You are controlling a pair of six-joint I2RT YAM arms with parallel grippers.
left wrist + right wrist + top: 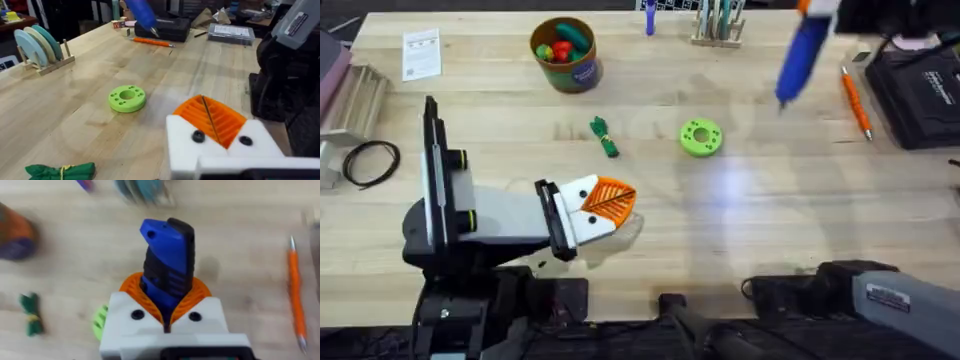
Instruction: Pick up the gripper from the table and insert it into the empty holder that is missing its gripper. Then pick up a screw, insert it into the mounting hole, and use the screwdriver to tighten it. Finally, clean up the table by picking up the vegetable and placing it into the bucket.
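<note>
My right gripper (167, 289) is shut on the blue screwdriver (167, 260), which hangs tip-down above the table's far right (802, 55). My left gripper (612, 200) rests low over the table's middle, shut. Its two orange ribbed pads (226, 117) are pressed together in their white holder (220, 145), which shows two dark round spots. The dark green vegetable (604, 136) lies on the wood a little beyond the left gripper. Farther back stands the brown bucket (566, 52) with colourful toy vegetables in it. Any loose screw is out of view.
A lime-green disc (701, 137) lies right of the vegetable. A long orange stick (856, 103) sits by a black case (920, 90) at the far right. A rack of plates (37, 45) stands at the back edge. A cable coil (370, 160) and paper (422, 52) are at the left.
</note>
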